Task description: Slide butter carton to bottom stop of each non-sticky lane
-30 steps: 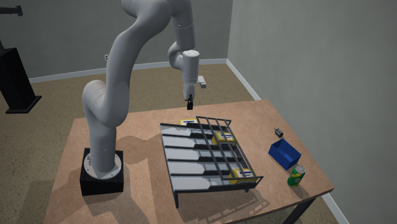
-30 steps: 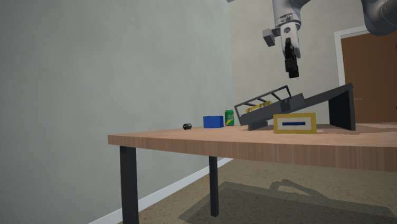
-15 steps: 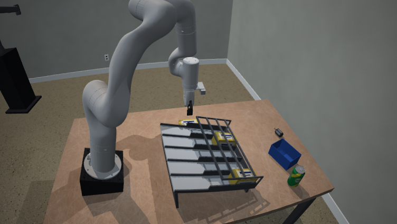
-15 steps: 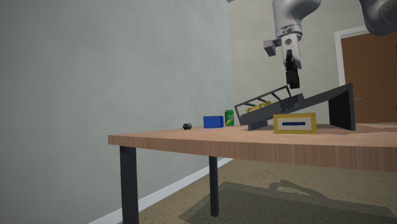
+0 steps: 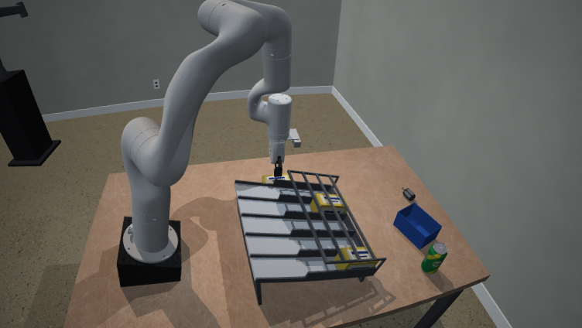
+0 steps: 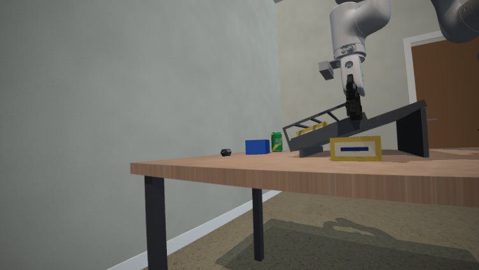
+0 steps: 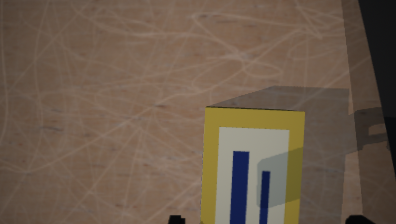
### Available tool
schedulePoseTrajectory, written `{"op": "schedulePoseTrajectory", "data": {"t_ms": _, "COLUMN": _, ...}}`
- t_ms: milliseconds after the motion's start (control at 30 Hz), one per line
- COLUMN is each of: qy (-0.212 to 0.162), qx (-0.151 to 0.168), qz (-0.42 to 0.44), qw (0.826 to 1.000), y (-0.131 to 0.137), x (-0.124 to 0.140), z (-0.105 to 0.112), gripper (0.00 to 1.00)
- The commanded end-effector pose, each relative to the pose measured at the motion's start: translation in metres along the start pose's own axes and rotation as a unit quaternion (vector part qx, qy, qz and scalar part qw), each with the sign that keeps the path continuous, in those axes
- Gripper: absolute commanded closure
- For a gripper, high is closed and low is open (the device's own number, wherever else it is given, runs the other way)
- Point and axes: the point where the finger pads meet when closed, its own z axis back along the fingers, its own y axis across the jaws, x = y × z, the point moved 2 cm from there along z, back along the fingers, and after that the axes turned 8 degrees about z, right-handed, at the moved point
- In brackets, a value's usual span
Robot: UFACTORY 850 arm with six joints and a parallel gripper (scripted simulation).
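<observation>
A yellow butter carton with a white and blue label lies on the table just beyond the far side of the dark sloped shelf. It also shows in the exterior view and in the wrist view. My gripper is open and empty, pointing down a little above this carton, with its fingertips on either side of it. A second carton sits in the second lane from the far side, under the grille. A third carton sits in the nearest lane, close to the bottom stop.
A blue bin, a green can and a small black object stand on the table to the right of the shelf. The arm's base is at the left. The shelf's edge is close beside the gripper.
</observation>
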Motion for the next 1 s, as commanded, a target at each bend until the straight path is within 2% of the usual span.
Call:
{"op": "schedulePoseTrajectory", "data": {"t_ms": 0, "qy": 0.002, "qx": 0.000, "qz": 0.000, "qw": 1.000, "y": 0.000, "x": -0.002, "z": -0.016, "gripper": 0.10}}
{"op": "schedulePoseTrajectory", "data": {"t_ms": 133, "qy": 0.002, "qx": 0.000, "qz": 0.000, "qw": 1.000, "y": 0.001, "x": -0.002, "z": -0.032, "gripper": 0.10}}
{"op": "schedulePoseTrajectory", "data": {"t_ms": 200, "qy": 0.002, "qx": 0.000, "qz": 0.000, "qw": 1.000, "y": 0.001, "x": -0.002, "z": -0.032, "gripper": 0.10}}
{"op": "schedulePoseTrajectory", "data": {"t_ms": 233, "qy": 0.000, "qx": -0.001, "qz": 0.000, "qw": 1.000, "y": 0.000, "x": -0.001, "z": -0.022, "gripper": 0.10}}
{"op": "schedulePoseTrajectory", "data": {"t_ms": 700, "qy": 0.000, "qx": -0.001, "qz": 0.000, "qw": 1.000, "y": 0.003, "x": -0.003, "z": -0.061, "gripper": 0.10}}
{"op": "schedulePoseTrajectory", "data": {"t_ms": 767, "qy": 0.000, "qx": -0.001, "qz": 0.000, "qw": 1.000, "y": 0.003, "x": -0.003, "z": -0.061, "gripper": 0.10}}
{"op": "schedulePoseTrajectory", "data": {"t_ms": 800, "qy": -0.002, "qx": 0.000, "qz": -0.001, "qw": 1.000, "y": 0.002, "x": -0.002, "z": -0.053, "gripper": 0.10}}
{"op": "schedulePoseTrajectory", "data": {"t_ms": 967, "qy": 0.001, "qx": 0.008, "qz": -0.005, "qw": 1.000, "y": 0.002, "x": -0.002, "z": -0.056, "gripper": 0.10}}
